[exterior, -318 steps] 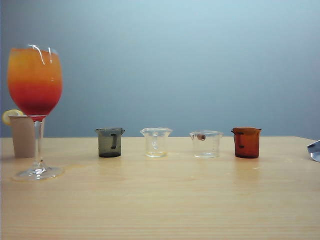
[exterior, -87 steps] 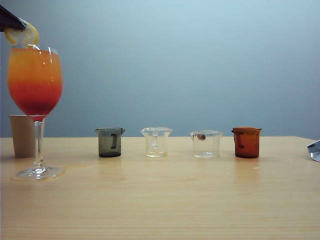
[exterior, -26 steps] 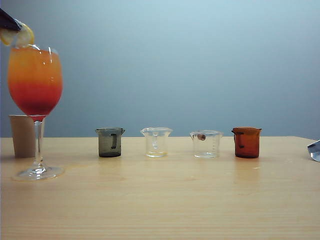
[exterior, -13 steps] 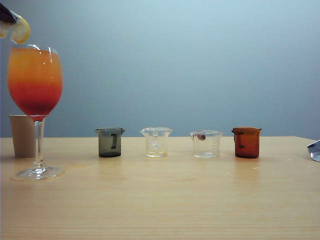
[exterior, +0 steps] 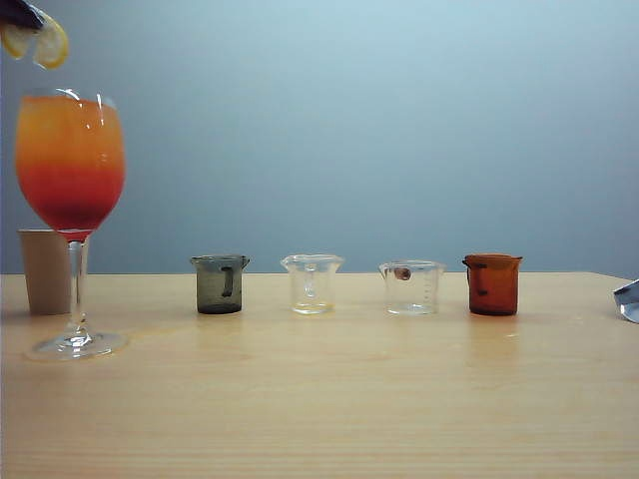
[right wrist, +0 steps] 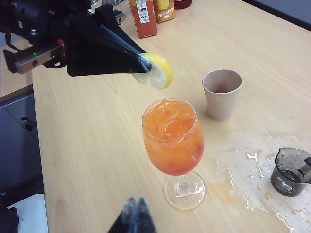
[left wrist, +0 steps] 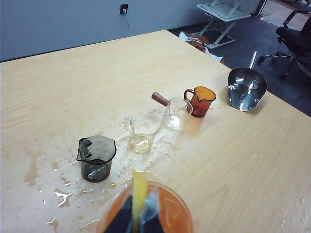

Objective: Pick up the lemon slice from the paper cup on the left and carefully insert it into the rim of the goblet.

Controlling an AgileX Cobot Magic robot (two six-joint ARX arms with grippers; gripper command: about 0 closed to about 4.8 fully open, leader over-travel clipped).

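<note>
**Slice lifted off the rim**

Since a second ago the lemon slice [exterior: 48, 44] has risen clear of the goblet [exterior: 70, 160], so your insertion isn't done. Your left hand [right wrist: 141, 63] pinches the slice above the bowl, fingers angled down. Your right hand [right wrist: 135, 206], pressed together, hangs higher than the goblet's rim.

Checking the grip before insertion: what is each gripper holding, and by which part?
The left gripper pinches the lemon slice by its edge, above the goblet. The right gripper holds nothing.
</note>
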